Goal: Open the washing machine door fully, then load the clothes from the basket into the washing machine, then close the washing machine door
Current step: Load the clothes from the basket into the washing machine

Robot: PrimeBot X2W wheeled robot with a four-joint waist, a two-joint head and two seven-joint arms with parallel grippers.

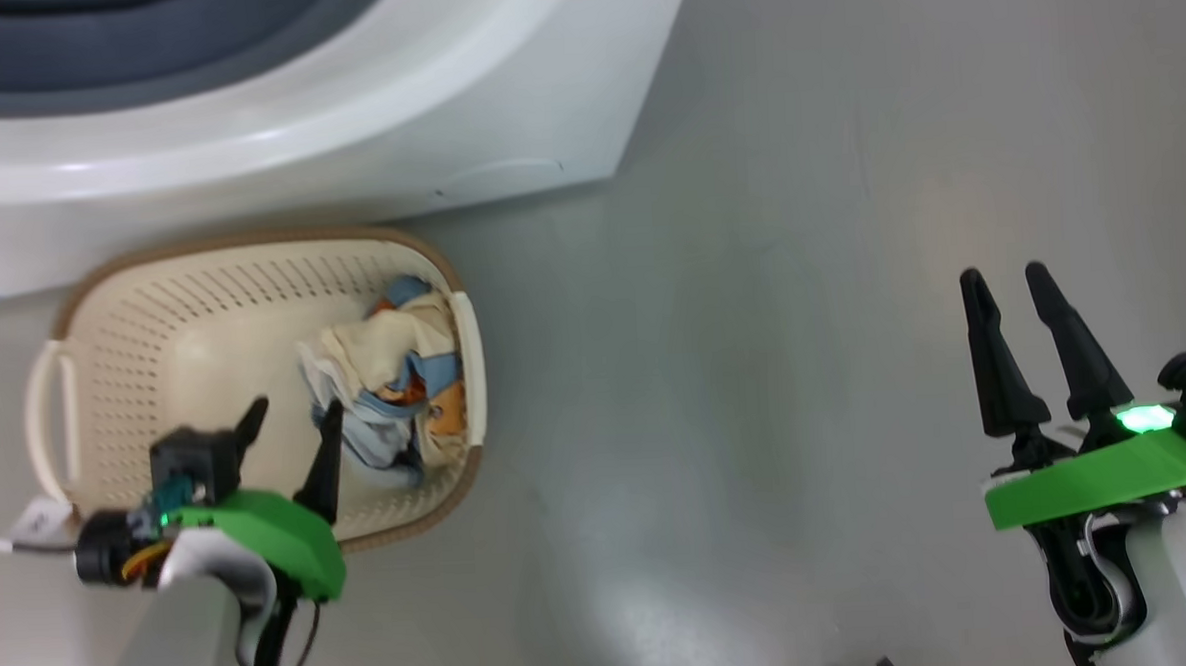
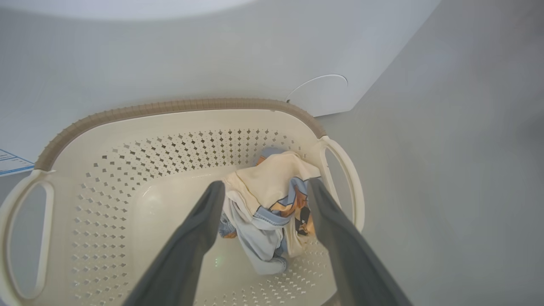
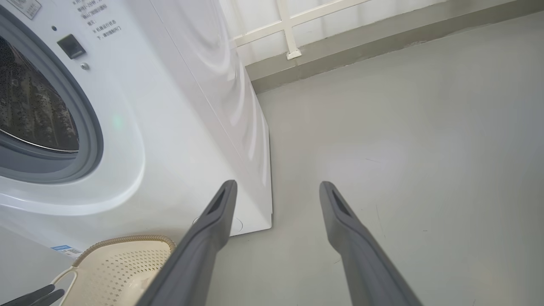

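The cream basket (image 1: 122,324) with a brown rim stands on the floor against the front of the white washing machine (image 1: 344,134). The clothes (image 1: 395,382), cream and light blue with orange prints, lie bunched at its right end. My left gripper (image 1: 292,421) hangs open over the basket, just left of the pile. In the left wrist view the clothes (image 2: 259,238) lie between and beyond the spread fingers of that gripper (image 2: 265,183), apart from them. My right gripper (image 1: 1003,280) is open and empty over bare floor, far to the right. The washing machine door is out of view; the steel drum (image 3: 29,106) stands uncovered inside its grey gasket.
Grey floor (image 1: 755,366) stretches to the right of the machine and the basket. In the right wrist view a wall base with a white frame (image 3: 289,29) runs behind the machine. A small blue label (image 2: 10,163) sits low on the machine front beside the basket.
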